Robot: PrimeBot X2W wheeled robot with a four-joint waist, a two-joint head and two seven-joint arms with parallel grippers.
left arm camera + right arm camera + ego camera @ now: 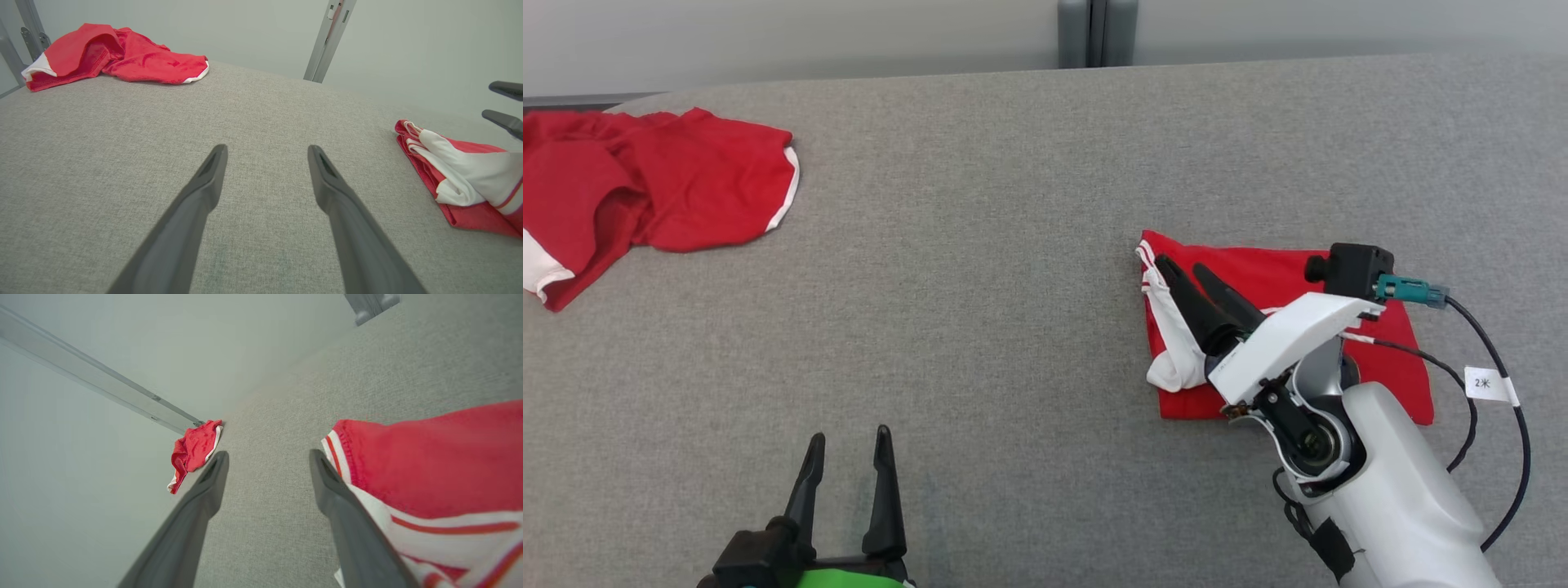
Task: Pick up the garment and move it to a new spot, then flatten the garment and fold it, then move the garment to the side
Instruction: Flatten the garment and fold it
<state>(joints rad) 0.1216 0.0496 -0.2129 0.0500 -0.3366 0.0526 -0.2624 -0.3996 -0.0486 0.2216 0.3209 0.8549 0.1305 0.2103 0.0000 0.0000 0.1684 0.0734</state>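
A folded red garment with white striped trim lies flat on the right side of the grey table; it also shows as the folded garment and the folded garment. My right gripper hovers over its left edge, open, with bare table showing between its fingers in the right wrist view, where the right gripper has the cloth beside one finger. The left gripper stands open near the front edge, holding nothing, as the left gripper shows over bare table.
A second red garment, crumpled, with white edging, lies at the far left corner of the table. A grey post stands behind the back edge. A cable with a tag hangs off my right arm.
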